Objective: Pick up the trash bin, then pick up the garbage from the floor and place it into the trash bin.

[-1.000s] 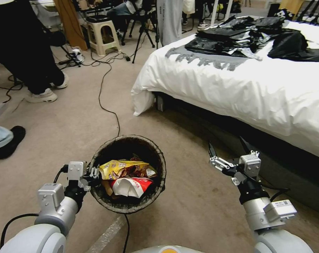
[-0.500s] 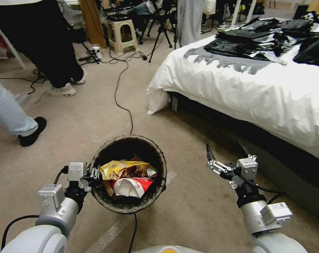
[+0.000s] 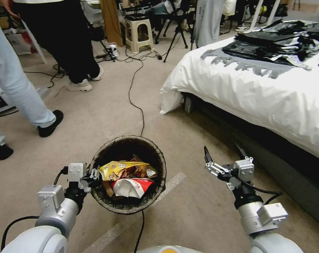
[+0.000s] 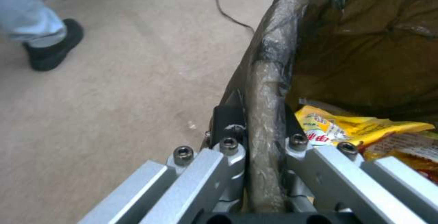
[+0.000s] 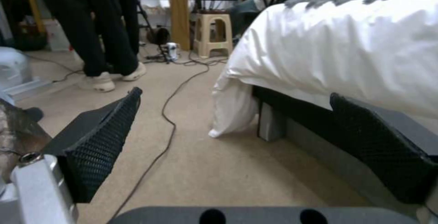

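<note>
**In the left pincer's grip: the bin is up and part filled**

At eight o'clock in the head view, the left pincer is clamped on the bag-lined rim of the trash bin, one finger inside and one outside, as the left wrist view shows. Picking up the bin looks done. The bin holds a yellow snack wrapper and, just beside it toward six o'clock, a crumpled red-and-white carton. The right pincer, at four o'clock, hangs wide open and empty near the bed. No litter shows on the carpet ahead, so gathering is probably near its end.
</note>
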